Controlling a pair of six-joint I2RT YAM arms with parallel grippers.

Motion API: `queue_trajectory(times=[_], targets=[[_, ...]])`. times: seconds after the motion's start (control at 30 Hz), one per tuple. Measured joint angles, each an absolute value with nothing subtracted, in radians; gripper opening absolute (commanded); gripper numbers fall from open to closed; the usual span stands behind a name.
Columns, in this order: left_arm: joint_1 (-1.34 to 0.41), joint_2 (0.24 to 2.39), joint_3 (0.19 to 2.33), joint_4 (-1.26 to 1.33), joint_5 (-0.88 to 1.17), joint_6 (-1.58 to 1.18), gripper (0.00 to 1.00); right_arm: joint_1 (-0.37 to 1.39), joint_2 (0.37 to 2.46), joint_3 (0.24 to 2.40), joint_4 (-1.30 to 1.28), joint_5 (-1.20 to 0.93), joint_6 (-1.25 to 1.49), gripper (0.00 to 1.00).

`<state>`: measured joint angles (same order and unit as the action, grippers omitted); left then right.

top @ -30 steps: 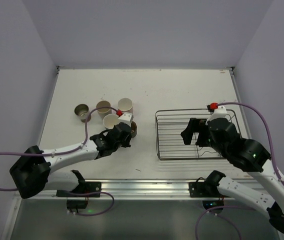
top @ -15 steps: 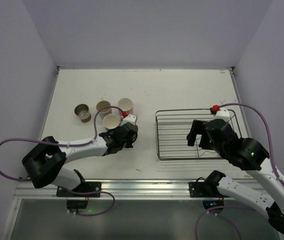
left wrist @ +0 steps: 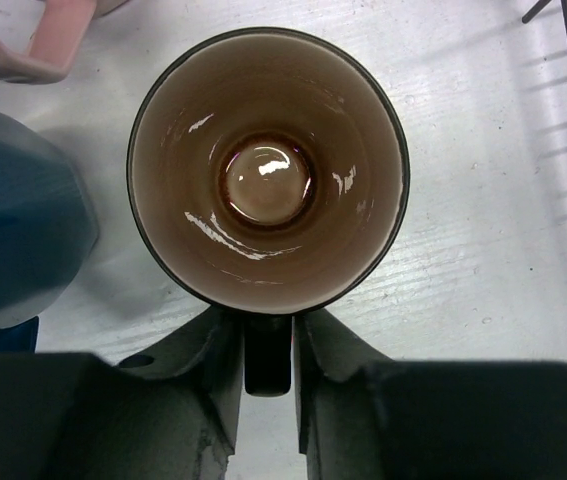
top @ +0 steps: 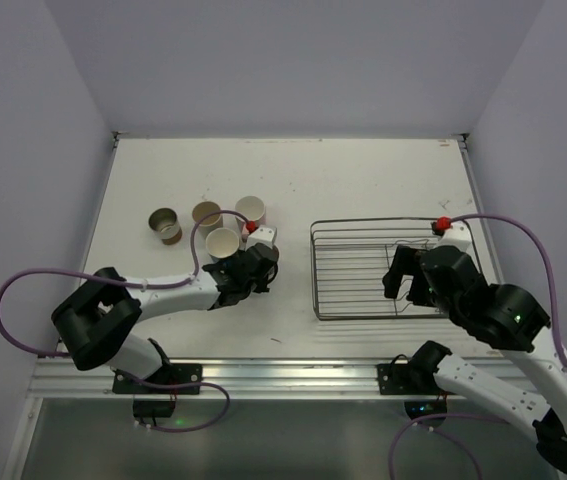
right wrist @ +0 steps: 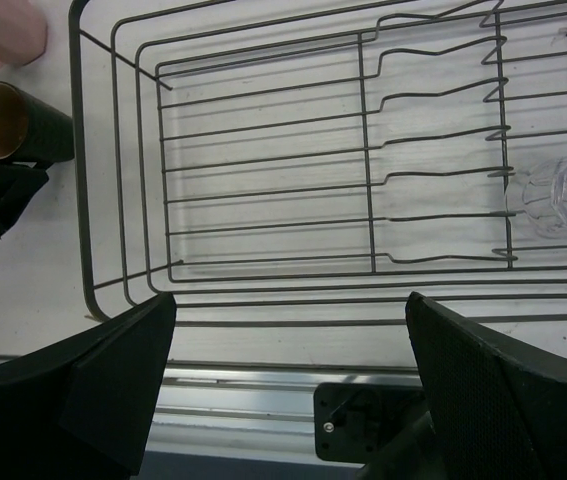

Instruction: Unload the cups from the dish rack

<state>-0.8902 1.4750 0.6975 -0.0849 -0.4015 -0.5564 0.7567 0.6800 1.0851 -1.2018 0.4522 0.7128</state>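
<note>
The dark brown cup [left wrist: 268, 170] stands upright on the table, and in the top view the dark brown cup [top: 270, 256] is mostly hidden under my left gripper [top: 258, 264]. In the left wrist view my left gripper [left wrist: 267, 335] is shut on its handle, one finger on each side. A blue cup [left wrist: 13, 230] and a pink cup [left wrist: 43, 40] stand close beside it. The dish rack [top: 363, 268] holds a clear cup, as the right wrist view of the dish rack [right wrist: 263, 150] confirms. My right gripper [right wrist: 288, 350] hangs open over the rack's near edge.
Several cups cluster at the left: the pink cup [top: 251, 210], a beige cup [top: 206, 214], a darker cup [top: 165, 225] and one [top: 223, 243] nearest my left gripper. A clear glassy object [right wrist: 553, 195] sits at the rack's right end.
My left arm has shifted right and folded in, keeping the dark brown cup by the cluster. My right gripper has drawn back toward the rack's near right side.
</note>
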Motion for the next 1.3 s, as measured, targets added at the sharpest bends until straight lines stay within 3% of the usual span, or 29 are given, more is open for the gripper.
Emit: queue_trajectory(times=[0.2,0.33,0.47,0.7,1.03,1.3], targets=[[-0.890,1.475,0.696,-0.092,-0.403,-0.556,0.37,0.750,0.677,1.095,-1.222,0.459,0.732,0.99],[-0.888,1.467,0.691,-0.097,-0.407,-0.556,0.54,0.745,0.678,1.110,-1.227,0.474,0.762,0.99],[-0.888,1.443,0.682,-0.107,-0.417,-0.561,0.64,0.745,0.663,1.114,-1.230,0.502,0.825,0.99],[-0.886,1.366,0.675,-0.153,-0.423,-0.564,0.67,0.745,0.705,1.131,-1.232,0.532,0.939,0.99],[-0.886,1.230,0.672,-0.183,-0.395,-0.564,0.68,0.732,0.926,1.246,-1.140,0.488,0.901,0.99],[-0.886,1.155,0.672,-0.220,-0.364,-0.564,0.67,0.388,1.092,1.246,-1.161,0.439,1.005,0.99]])
